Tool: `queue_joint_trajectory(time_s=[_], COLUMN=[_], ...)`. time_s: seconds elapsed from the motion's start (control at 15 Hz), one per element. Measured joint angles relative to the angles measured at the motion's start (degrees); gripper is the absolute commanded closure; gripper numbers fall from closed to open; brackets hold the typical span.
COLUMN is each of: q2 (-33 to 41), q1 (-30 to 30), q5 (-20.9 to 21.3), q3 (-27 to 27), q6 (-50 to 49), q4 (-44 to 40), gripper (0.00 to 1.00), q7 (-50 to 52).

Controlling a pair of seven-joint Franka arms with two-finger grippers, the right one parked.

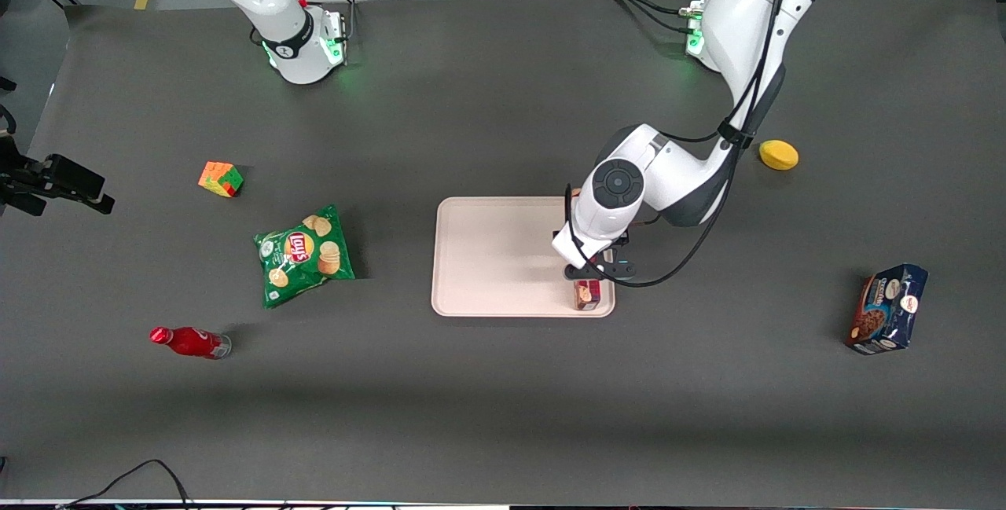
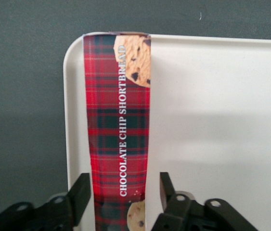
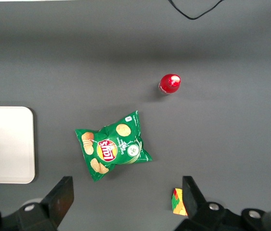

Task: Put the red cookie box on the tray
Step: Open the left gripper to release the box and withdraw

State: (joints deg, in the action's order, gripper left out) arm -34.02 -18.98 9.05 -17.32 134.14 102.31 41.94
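While pincer (image 2: 123,197) straddles it, red cookie box (image 2: 118,125) reads "CHOCOLATE CHIP SHORTBREAD".

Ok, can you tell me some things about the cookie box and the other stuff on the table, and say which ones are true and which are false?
1. The red cookie box lies on the tray. True, along one edge, reaching a corner.
2. The end effector is over the chips bag. False: it is at the red cookie box, a finger on each side, with a gap on one side.
3. The dark-blue cookie package sits on the tray. False: it is on the table toward the working arm's end.
4. The red bottle is nearer the front camera than the colour cube. True.
5. The yellow thing is inside the tray. False: it lies on the table, apart from it.
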Motion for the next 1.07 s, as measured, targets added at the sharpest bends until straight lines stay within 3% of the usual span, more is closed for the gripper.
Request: queue_joint_trajectory(time_s=[0.4, 0.73, 1.07], q2=[1.4, 7.0, 16.3], q1=[0.7, 4.7, 13.1], q5=[0.0, -0.1, -6.7], q3=[0.4, 0.5, 0.8], q6=[-0.2, -15.2, -24.6], q4=[-1.4, -11.0, -13.5], gripper=[0.00, 0.00, 0.00], q7=[0.4, -2.6, -14.9])
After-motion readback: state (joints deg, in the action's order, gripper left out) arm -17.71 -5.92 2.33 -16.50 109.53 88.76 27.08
